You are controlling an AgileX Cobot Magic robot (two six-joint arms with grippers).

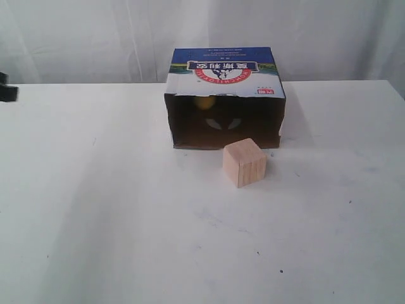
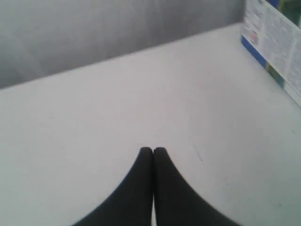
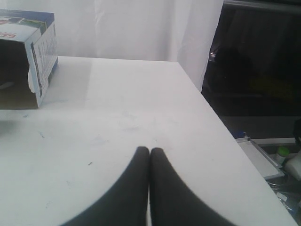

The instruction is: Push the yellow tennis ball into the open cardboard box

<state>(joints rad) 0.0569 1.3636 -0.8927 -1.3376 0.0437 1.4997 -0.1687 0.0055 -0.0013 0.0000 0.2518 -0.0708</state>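
The open cardboard box [image 1: 224,73] lies at the back middle of the table, its blue top and red logo up and its dark opening facing the camera. Deep inside, near the upper left of the opening, the yellow tennis ball [image 1: 204,101] shows dimly. In the left wrist view my left gripper [image 2: 153,149] is shut and empty over bare table, with a side of the box [image 2: 275,42] off to one side. My right gripper [image 3: 149,149] is also shut and empty, well away from the box [image 3: 33,56]. Neither gripper's fingers show in the exterior view.
A light wooden cube [image 1: 244,162] stands just in front of the box's opening, toward its right. A dark part [image 1: 6,88] shows at the far left edge. The table's edge [image 3: 221,127] drops off beside the right gripper, with clutter below it.
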